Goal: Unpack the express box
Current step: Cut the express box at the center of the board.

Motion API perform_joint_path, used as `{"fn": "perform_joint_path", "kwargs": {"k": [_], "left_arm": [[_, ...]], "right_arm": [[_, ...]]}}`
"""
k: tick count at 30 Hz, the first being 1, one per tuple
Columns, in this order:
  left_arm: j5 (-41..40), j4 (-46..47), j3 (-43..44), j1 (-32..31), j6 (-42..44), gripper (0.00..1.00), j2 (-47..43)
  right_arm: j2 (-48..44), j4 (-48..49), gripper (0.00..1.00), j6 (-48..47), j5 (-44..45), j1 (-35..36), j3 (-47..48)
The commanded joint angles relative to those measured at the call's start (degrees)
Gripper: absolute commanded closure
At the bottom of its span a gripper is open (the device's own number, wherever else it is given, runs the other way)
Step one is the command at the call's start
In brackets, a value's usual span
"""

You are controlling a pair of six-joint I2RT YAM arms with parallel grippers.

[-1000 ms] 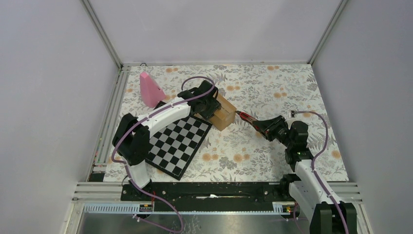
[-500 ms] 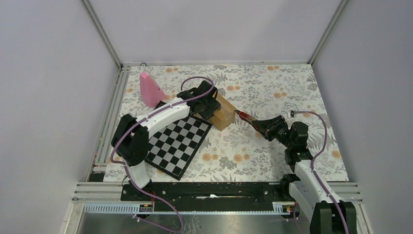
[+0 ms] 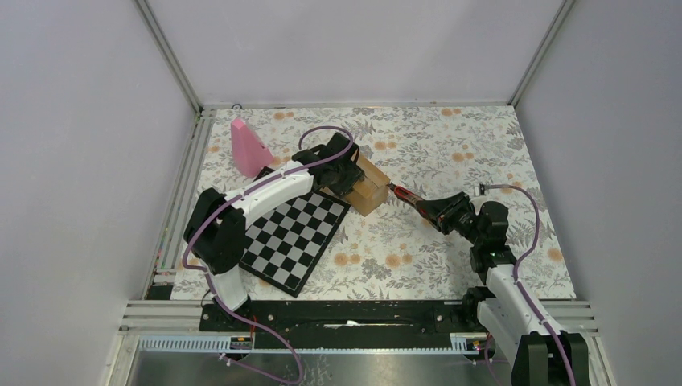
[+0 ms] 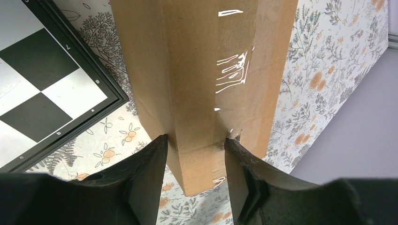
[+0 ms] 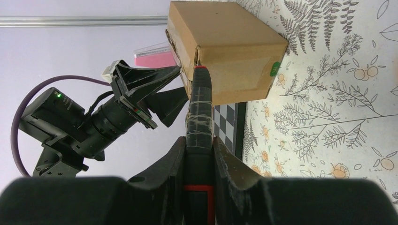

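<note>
The small brown cardboard box [image 3: 366,183] is seen just right of the top view's middle, on the flowered tabletop [image 3: 450,145]. It is held by one long side in the left jaws, one finger outside it and the other in the top seam. A thin red-and-black cutter [image 5: 199,103] is held by the right jaws, its tip perhaps touching the taped edge. The box is judged light and stiff, its tape slippery; the plain cardboard sides are best gripped, gently.

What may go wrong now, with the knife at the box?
1. The knife tip sits at a taped seam of the express box, close to the left end effector; a slip might strike its fingers.
2. The left end effector grips only one end of the box, so the push of the right end effector may twist it.
</note>
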Motion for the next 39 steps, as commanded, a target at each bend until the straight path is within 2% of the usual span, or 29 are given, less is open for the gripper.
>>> {"fn": "perform_joint_path", "kwargs": {"k": [1, 9, 21, 32, 39], "left_arm": [[0.2, 1.1, 0.1, 0.3, -1.5, 0.51, -2.0], [0.5, 1.1, 0.2, 0.1, -1.8, 0.51, -1.7], [0.6, 1.1, 0.4, 0.0, -1.8, 0.51, -1.6], [0.9, 1.3, 0.4, 0.0, -1.8, 0.52, -1.3], [0.8, 1.3, 0.4, -0.1, -1.7, 0.52, -1.3]], "right_arm": [[-1.8, 0.3, 1.00, -0.3, 0.3, -0.1, 0.3], [-2.7, 0.9, 1.00, 1.3, -0.8, 0.4, 0.2], [-0.6, 2.6, 1.00, 1.8, 1.9, 3.9, 0.0], [0.5, 7.4, 1.00, 4.5, 3.0, 4.0, -1.7], [-1.0, 6.6, 1.00, 4.9, 4.4, 4.0, -2.0]]}}
